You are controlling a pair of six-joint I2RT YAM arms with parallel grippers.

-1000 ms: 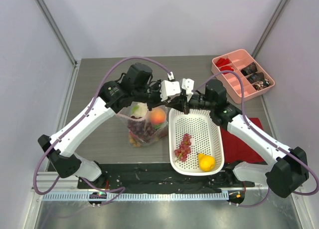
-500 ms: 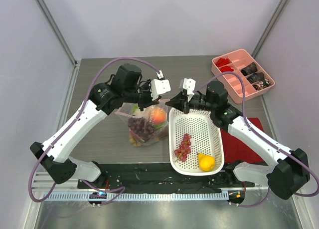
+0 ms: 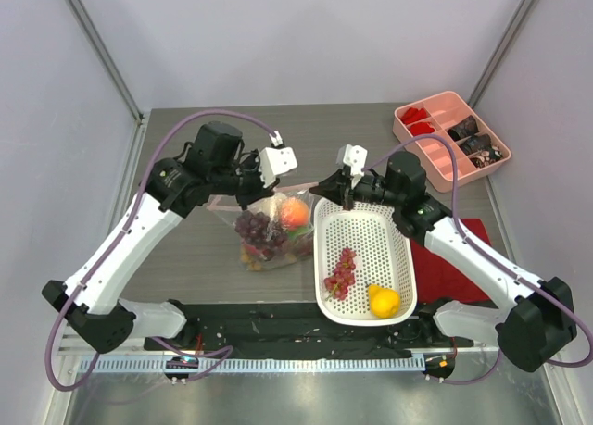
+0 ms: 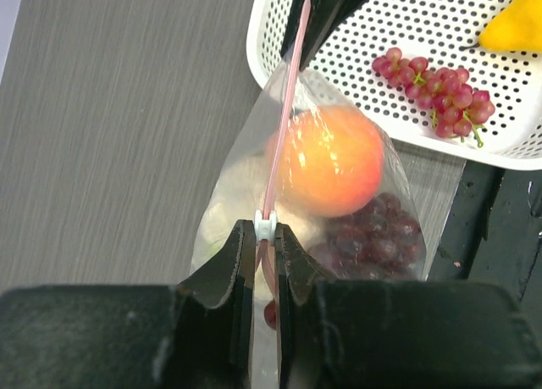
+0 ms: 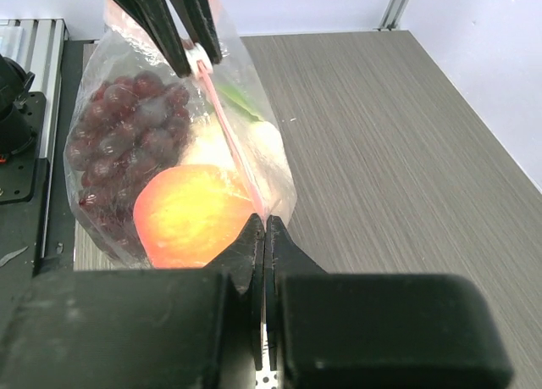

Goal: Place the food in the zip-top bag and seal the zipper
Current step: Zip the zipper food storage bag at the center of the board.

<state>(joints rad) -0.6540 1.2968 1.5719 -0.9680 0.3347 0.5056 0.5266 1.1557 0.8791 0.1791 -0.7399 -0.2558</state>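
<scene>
The zip-top bag (image 3: 269, 235) hangs stretched between both grippers, above the table and left of the basket. Inside it lie an orange (image 4: 334, 160), purple grapes (image 4: 364, 236) and a white bulb (image 5: 262, 147). My left gripper (image 4: 266, 230) is shut on the small white slider of the pink zipper (image 4: 284, 126), partway along the bag. At the right end my right gripper (image 5: 265, 224) pinches the bag's top corner, shut on the plastic. More food stays in the white basket (image 3: 400, 231): a grape bunch (image 3: 341, 272) and a yellow pear (image 3: 384, 301).
A pink divided tray (image 3: 451, 106) with red and dark items stands at the back right. A red cloth (image 3: 454, 268) lies under the basket's right side. A black mat runs along the near edge in front of the arm bases.
My left gripper has slid leftward along the zipper, away from the right gripper, and the bag's top edge is now drawn out longer. The right gripper has held its place.
</scene>
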